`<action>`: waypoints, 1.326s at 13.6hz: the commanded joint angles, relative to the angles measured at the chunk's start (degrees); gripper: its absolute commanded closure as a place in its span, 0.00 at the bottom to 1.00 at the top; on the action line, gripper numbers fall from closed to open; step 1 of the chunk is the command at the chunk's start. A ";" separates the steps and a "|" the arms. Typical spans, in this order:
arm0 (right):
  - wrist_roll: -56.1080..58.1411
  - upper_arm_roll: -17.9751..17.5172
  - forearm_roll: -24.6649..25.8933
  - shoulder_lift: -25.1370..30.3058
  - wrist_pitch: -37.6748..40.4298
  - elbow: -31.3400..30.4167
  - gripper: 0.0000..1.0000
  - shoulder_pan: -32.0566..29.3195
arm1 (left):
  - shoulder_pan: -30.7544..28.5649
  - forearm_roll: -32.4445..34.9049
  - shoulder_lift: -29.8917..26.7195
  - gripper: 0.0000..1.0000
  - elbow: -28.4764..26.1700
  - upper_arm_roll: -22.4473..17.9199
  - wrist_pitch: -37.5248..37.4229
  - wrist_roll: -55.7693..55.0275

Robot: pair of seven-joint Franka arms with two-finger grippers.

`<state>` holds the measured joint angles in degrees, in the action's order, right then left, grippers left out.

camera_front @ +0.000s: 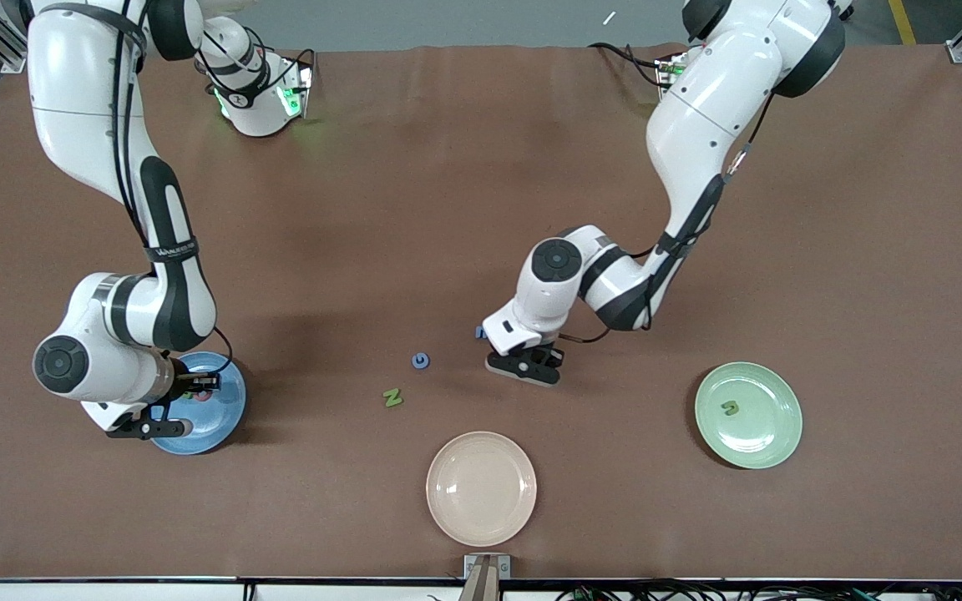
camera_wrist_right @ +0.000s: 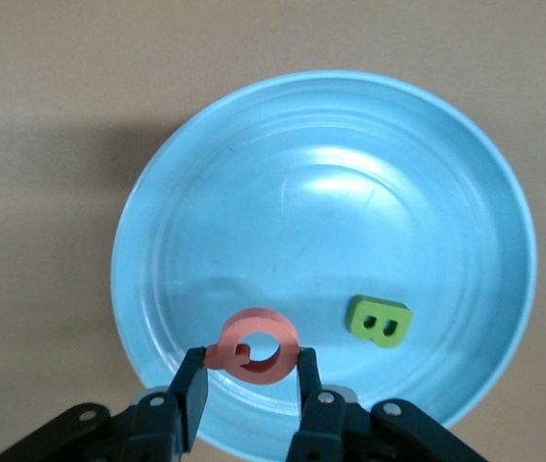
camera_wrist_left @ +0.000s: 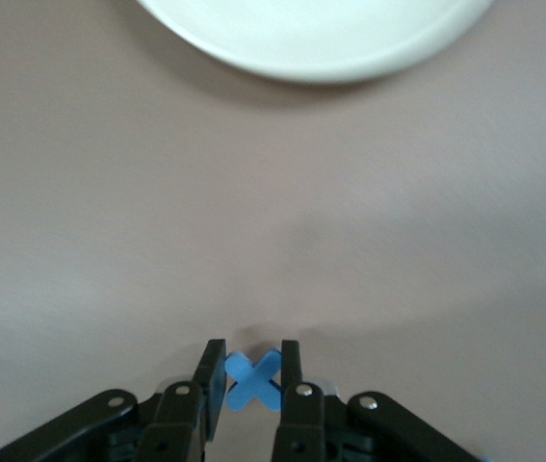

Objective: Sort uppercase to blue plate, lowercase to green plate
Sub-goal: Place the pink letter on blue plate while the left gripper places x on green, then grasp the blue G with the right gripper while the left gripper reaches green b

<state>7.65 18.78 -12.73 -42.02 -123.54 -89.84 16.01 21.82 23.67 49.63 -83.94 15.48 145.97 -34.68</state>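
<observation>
Blue x [camera_wrist_left: 253, 379] flat between left fingers [camera_wrist_left: 212, 380]

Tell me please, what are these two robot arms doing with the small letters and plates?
They are sorting foam letters. The left gripper is shut on a blue x at the table. The right gripper holds a pink Q over the blue plate, where a green B lies. The green plate holds one green letter.
</observation>
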 commanded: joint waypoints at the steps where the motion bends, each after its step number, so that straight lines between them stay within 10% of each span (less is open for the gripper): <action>1: 0.44 -0.67 1.12 -0.61 -1.34 0.10 0.45 -0.45 | -4.58 0.94 -3.49 0.95 -1.31 0.34 -0.77 0.41; 3: 0.44 -0.67 1.21 -0.61 -2.23 0.10 0.18 -0.28 | -7.22 1.12 -3.84 0.95 -1.05 0.34 -1.04 1.28; 18: -31.80 -2.96 -5.03 -0.78 -2.91 4.06 0.13 24.14 | -32.72 0.94 -7.97 0.92 -5.70 0.95 -10.00 15.96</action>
<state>-20.59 15.67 -16.31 -42.73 -124.14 -84.85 37.85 -9.45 23.67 42.19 -87.69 15.64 136.16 -19.75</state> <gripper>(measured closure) 0.128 0.731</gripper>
